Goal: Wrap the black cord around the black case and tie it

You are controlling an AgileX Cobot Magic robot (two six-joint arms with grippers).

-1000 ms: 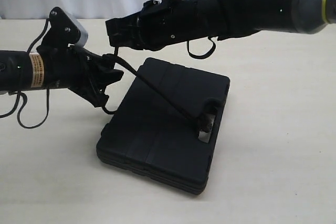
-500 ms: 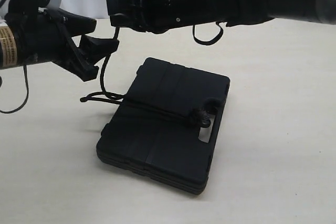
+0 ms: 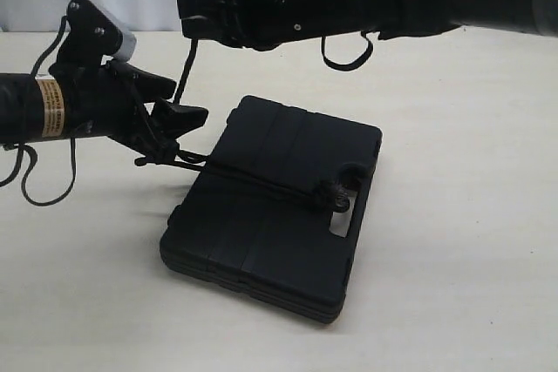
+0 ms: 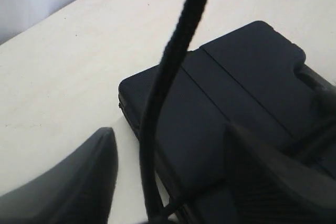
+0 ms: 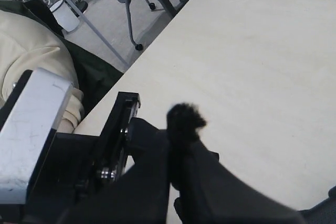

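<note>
The left arm reaches in low and nearly level, the left tool [image 3: 189, 99] gaping with jaws apart, while the right arm stretches across higher up, the right tool [image 3: 187, 16] clamped on the cord [image 3: 186, 65].

One cord [image 3: 261, 183], one case [image 3: 277, 250]

You have just one printed thing to go on: a yellow-orange label [image 3: 51, 107] wrapped round the left arm [image 3: 22, 115], seen in the exterior view. It carries dark print, perhaps a few short lines running across the band. The letters are too small and soft for you to make out any word or number. Neither wrist view gives you legible text, and nothing else in the exterior view does either.
</note>
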